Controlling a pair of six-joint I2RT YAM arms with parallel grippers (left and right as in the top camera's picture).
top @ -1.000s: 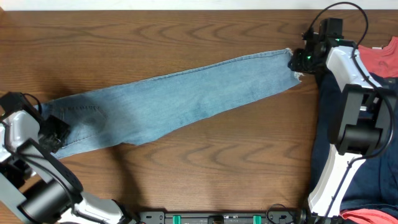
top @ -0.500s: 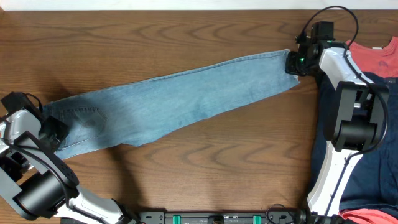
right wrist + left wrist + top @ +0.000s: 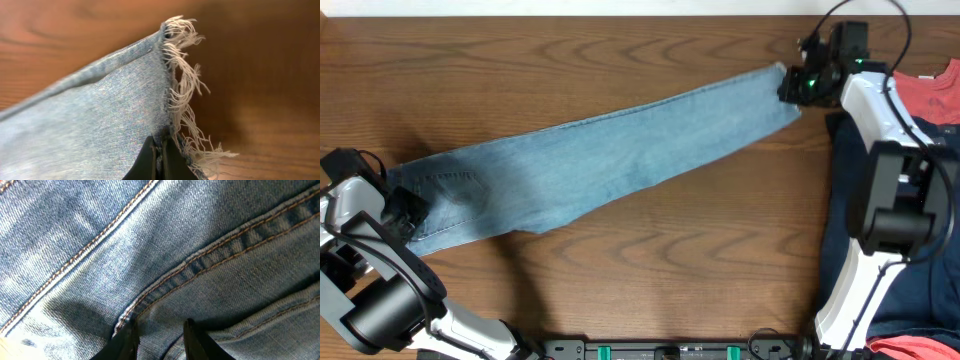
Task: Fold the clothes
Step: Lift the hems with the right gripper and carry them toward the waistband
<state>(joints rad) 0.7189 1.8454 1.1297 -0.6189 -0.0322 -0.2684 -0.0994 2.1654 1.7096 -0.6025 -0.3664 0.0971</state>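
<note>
Dark wood-grain table (image 3: pixel 620 40), seen from above. My right pincer (image 3: pixel 161 142) is clenched on the leg end of the light blue jeans (image 3: pixel 620 150), its two black fingertips pressed together with the edge of the denim nipped between them. Just beside the grip, the frayed hem (image 3: pixel 187 100) splays out in loose white threads, and the cloth runs up from my fingertips against blurred brown wood. From overhead, this pincer sits at the far right end of the jeans, its arm reaching in from the right side of the table.

My left pincer (image 3: pixel 157 325) is at the opposite end, down on the waist part of the jeans near the table's left edge. Its fingers (image 3: pixel 192 337) stand a little apart with denim between them. Whether they are pinching the cloth or only resting on it I cannot tell. Orange pocket stitching (image 3: pixel 225 245) and a long seam cross the faded weave close around them.

Between my two pincers the jeans lie as one long, narrow strip, slanting across the tabletop from lower left to upper right.

Beyond the right arm, at the table's right side, lie a red garment (image 3: pixel 930 90) and a dark blue garment (image 3: pixel 840 200), apart from the jeans.
</note>
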